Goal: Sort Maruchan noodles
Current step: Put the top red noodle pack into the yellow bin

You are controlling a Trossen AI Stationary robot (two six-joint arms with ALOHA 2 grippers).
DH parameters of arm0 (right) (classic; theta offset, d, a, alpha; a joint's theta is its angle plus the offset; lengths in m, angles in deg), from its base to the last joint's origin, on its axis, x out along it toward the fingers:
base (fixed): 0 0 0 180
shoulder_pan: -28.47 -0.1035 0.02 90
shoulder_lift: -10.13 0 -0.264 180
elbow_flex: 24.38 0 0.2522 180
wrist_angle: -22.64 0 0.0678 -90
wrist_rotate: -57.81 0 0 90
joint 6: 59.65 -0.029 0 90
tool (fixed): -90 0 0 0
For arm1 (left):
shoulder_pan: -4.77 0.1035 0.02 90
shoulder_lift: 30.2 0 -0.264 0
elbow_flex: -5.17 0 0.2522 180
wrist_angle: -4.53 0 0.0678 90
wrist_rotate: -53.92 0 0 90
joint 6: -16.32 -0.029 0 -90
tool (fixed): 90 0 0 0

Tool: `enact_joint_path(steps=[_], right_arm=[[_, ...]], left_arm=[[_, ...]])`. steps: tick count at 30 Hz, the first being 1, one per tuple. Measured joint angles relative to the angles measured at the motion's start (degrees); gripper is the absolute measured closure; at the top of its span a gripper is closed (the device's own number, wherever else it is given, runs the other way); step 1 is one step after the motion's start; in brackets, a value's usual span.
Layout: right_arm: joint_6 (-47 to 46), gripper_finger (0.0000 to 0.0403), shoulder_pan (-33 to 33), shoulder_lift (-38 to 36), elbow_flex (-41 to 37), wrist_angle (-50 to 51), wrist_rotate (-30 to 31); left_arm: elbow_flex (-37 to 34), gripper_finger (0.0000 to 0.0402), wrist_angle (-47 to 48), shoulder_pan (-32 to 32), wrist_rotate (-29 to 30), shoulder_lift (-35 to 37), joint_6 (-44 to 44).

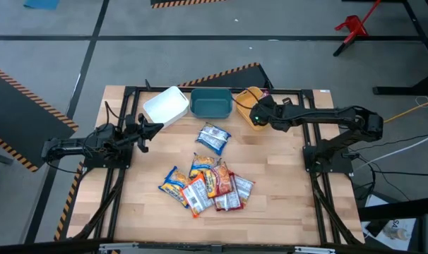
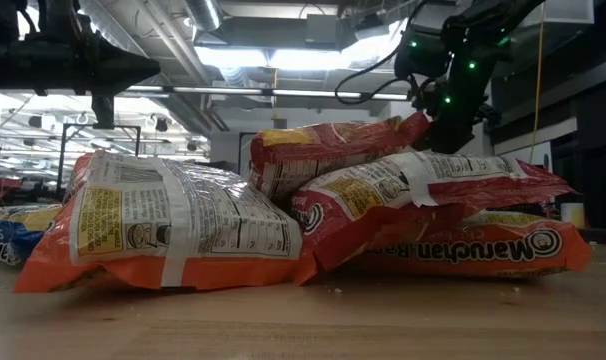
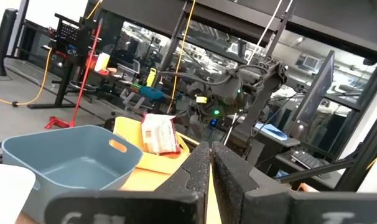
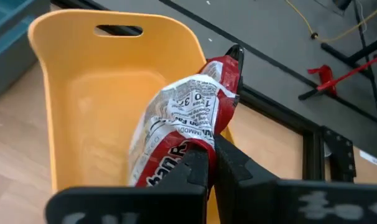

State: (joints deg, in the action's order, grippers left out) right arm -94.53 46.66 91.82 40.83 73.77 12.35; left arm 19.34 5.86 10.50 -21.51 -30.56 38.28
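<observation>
On my far left the left gripper (image 1: 155,128) sits high over the table's left edge, just in front of the white bin (image 1: 166,106); from its wrist camera I see its two dark fingers (image 3: 198,167) pressed together with nothing between them. Moving right along the back edge of the table (image 1: 284,212), the white bin stands beside the teal bin (image 1: 211,103), which looks bare inside from the left wrist view, and the orange bin (image 1: 246,98) comes next, touching the teal one. In front of the teal bin, a blue-white packet (image 1: 214,137) lies alone on the wood, apart from the rest. Nearer the front, a heap of Maruchan noodles (image 1: 207,186) lies in overlapping layers: one blue-yellow packet at its left edge, then orange-yellow and red-maroon ones stacked across each other, which fill the low view as tilted wrappers leaning on one another. Further right, the right gripper (image 4: 211,163) hangs over the orange bin with its arm stretched in from the right side of the table. Its fingers are pinched nearly closed on a red packet (image 4: 183,118), gripping the lower end so the packet stands crumpled and upright above the bin's yellow floor, not resting on it as far as I can tell. The left wrist camera catches the same red packet (image 3: 159,133) held over the orange bin (image 3: 131,129) beyond the teal bin (image 3: 70,155).
</observation>
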Motion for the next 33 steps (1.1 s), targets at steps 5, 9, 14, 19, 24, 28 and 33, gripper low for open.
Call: enact_joint_path(steps=[5, 9, 14, 19, 24, 28, 33], right_arm=[[4.69, 0.0403, 0.05, 0.00, 0.00, 0.16, -0.13], [8.34, 0.0403, 0.05, 0.00, 0.00, 0.14, -0.14], [11.78, 0.0403, 0.06, 0.00, 0.00, 0.03, -0.57], [12.87, 0.0403, 0.20, 0.59, 0.02, -0.86, -2.26], [12.95, 0.0390, 0.20, 3.19, 0.04, -2.87, -4.27], [14.31, 0.0345, 0.20, 5.09, 0.04, -4.76, -6.87], [14.37, 0.0261, 0.20, 5.68, 0.02, -7.45, -7.40]], left_arm=[[0.00, 0.0390, 0.00, 0.00, -0.01, 0.00, -0.01], [0.00, 0.0390, 0.00, 0.01, -0.01, 0.00, 0.00], [0.00, 0.0390, 0.00, 0.01, 0.00, 0.00, -0.02], [0.01, 0.0390, 0.32, 0.01, 1.63, -0.01, -0.04], [0.00, 0.0390, 0.42, 0.01, 2.49, 0.00, -0.04], [0.00, 0.0390, 0.44, 0.00, 2.49, -0.02, 0.00], [0.00, 0.0390, 0.42, -0.01, 2.51, -0.02, 0.02]])
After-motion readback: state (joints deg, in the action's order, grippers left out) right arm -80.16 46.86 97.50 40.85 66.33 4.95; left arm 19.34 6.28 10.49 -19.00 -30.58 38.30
